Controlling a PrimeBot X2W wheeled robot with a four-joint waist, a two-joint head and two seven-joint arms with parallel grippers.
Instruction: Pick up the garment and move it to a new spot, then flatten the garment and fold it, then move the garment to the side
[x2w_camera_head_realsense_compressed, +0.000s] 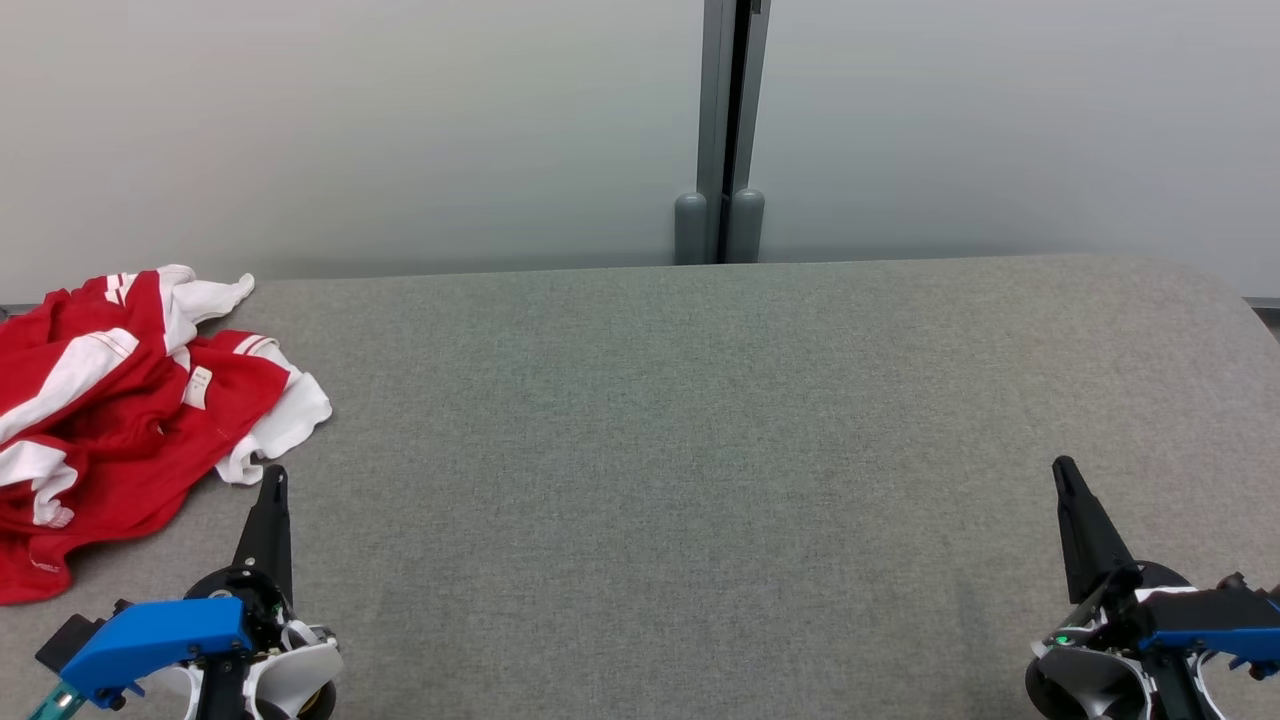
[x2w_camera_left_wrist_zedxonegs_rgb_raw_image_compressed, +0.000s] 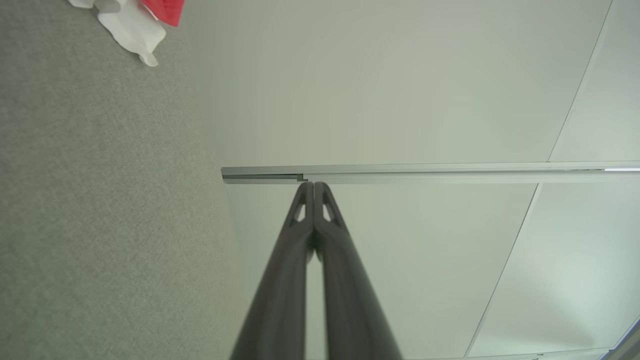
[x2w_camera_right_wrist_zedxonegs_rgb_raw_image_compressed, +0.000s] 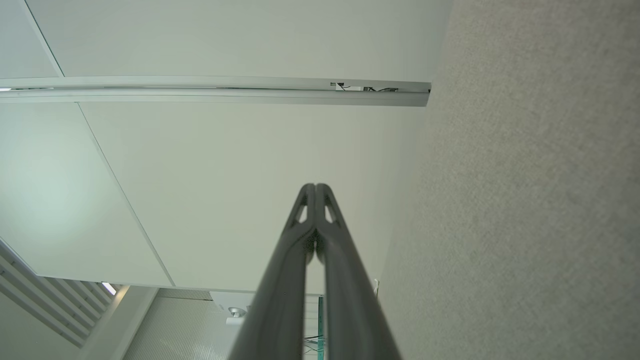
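Showing red-and-white garment (x2w_camera_head_realsense_compressed: 110, 400) crumpled on grey counter (x2w_camera_head_realsense_compressed: 700, 450) at left edge of frame | left hand (x2w_camera_head_realsense_compressed: 273, 478) at lower left, fingers pressed together, holding nothing, tip just beside garment's white hem | right hand (x2w_camera_head_realsense_compressed: 1063, 470) at lower right, fingers pressed together, holding nothing, well apart from garment, near counter's right end

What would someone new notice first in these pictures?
A crumpled red and white garment stands out, bunched at the left edge of the grey table. The left gripper sits close beside it at the near left, the right gripper at the near right, both with fingers shut.
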